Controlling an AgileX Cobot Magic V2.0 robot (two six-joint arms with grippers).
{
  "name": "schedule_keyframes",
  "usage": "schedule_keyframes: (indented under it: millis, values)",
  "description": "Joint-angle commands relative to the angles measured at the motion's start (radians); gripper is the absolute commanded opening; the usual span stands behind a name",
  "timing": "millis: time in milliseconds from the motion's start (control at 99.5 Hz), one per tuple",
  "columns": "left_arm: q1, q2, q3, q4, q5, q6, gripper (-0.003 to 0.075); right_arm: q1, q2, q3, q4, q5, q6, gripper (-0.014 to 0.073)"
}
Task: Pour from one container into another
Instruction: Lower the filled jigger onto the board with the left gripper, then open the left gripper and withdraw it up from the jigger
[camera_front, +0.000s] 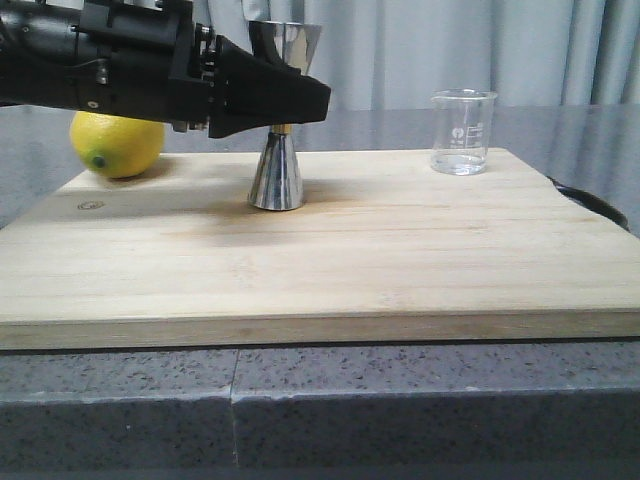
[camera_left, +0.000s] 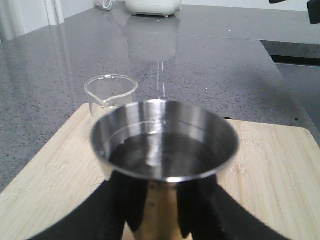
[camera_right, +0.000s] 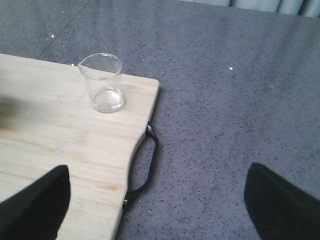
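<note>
The steel hourglass jigger (camera_front: 277, 180) stands upright on the wooden board (camera_front: 400, 250), left of centre, and dark reflections show in its upper cup (camera_left: 165, 145). My left gripper (camera_front: 295, 100) comes in from the left and is shut on the jigger at its narrow waist, one finger on each side (camera_left: 162, 210). The clear glass beaker (camera_front: 462, 132) stands upright at the board's back right corner, apart from both grippers and nearly empty (camera_right: 102, 84). My right gripper (camera_right: 157, 205) hangs open over the board's right edge, holding nothing; the front view does not show it.
A yellow lemon (camera_front: 117, 143) lies at the board's back left, behind my left arm. A black handle (camera_right: 145, 165) sticks out from the board's right edge. Grey speckled counter surrounds the board. A white appliance (camera_left: 152, 6) stands far back on the counter.
</note>
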Motion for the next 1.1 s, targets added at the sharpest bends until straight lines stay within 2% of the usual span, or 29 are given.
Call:
schedule_keyframes:
  millis: [0,90,291,462,713,874,1095]
  values:
    - [0.002,-0.041,-0.029,-0.078,0.102,0.001,0.0203,0.002,-0.005,-0.026,-0.021,-0.061,0.003,0.0618]
    - [0.002,-0.041,-0.029,-0.078,0.102,0.001,0.0207,0.002,-0.005,-0.026,-0.021,-0.061,0.003,0.0618]
    - [0.002,-0.041,-0.029,-0.078,0.102,0.001,0.0283,0.002,-0.005,-0.026,-0.021,-0.061,0.003,0.0618]
    - [0.002,-0.041,-0.029,-0.078,0.102,0.001,0.0299,0.002,-0.005,-0.026,-0.021,-0.061,0.003,0.0618]
    - [0.002,-0.043,-0.029,-0.076,0.090,-0.003,0.0522,0.002,-0.005,-0.026,-0.021,-0.061,0.003,0.0618]
    - [0.002,-0.095,-0.029,0.013,-0.042,-0.094,0.0538,0.002,-0.005,-0.026,-0.021,-0.054,0.003,0.0618]
    - [0.002,-0.234,-0.029,0.281,-0.213,-0.366,0.0538,0.002,-0.005,-0.026,-0.021,-0.047,0.003,0.0618]
